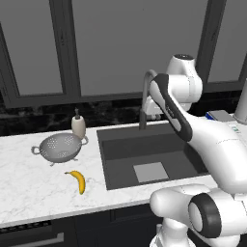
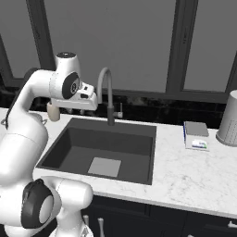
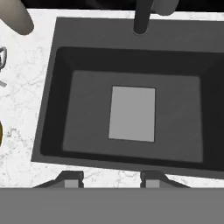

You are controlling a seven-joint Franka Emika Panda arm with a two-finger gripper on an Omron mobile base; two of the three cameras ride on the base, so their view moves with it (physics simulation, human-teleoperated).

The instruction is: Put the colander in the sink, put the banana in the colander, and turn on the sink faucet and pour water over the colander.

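Note:
The colander (image 1: 60, 146) stands upright on the marble counter left of the sink (image 1: 116, 149), with the banana (image 1: 77, 181) lying on the counter just in front of it. The sink (image 2: 83, 139) holds nothing but its lighter square at the bottom. At the basin's back rim rises the sink faucet (image 2: 109, 92), its spout arched over the sink. My gripper (image 3: 111, 179) hangs high above the sink (image 3: 61, 109), looking straight down into it, open with nothing between its fingertips (image 3: 71, 179). The hand view also catches the faucet (image 3: 142, 17) at the top.
A beige soap dispenser (image 1: 78, 125) stands behind the colander, close to the sink's back left corner. Right of the sink lie a flat grey and blue item (image 2: 196, 134) and a tall grey canister (image 2: 229, 118). Dark windows back the counter.

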